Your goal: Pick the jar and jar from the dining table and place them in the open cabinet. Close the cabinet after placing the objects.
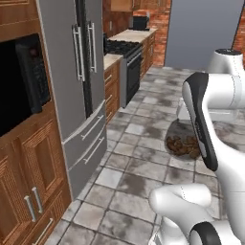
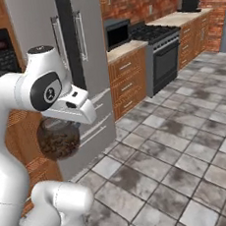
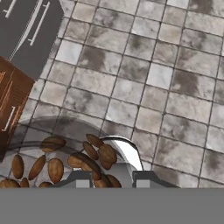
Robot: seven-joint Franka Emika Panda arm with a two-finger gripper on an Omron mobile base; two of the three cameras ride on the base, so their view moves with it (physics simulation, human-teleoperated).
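Note:
A squat clear glass jar [image 2: 58, 138] with dark brown bean-like bits hangs in the air under my hand, above the tiled floor. It shows as a brown mass [image 1: 183, 143] behind my forearm in the left base view. In the hand view the jar [image 3: 57, 162] sits at the bottom left, its rim between my fingertips. My gripper [image 3: 111, 180] is shut on this jar. The other jar, the dining table and the open cabinet are out of view.
A tall steel fridge [image 1: 79, 86] stands just ahead on the left, beside a dark built-in oven [image 1: 24, 81] in wooden casing. Further on are wooden drawer units [image 2: 129, 81] and a black stove [image 2: 157, 46]. Grey tiled floor [image 2: 187, 146] stretches to the right.

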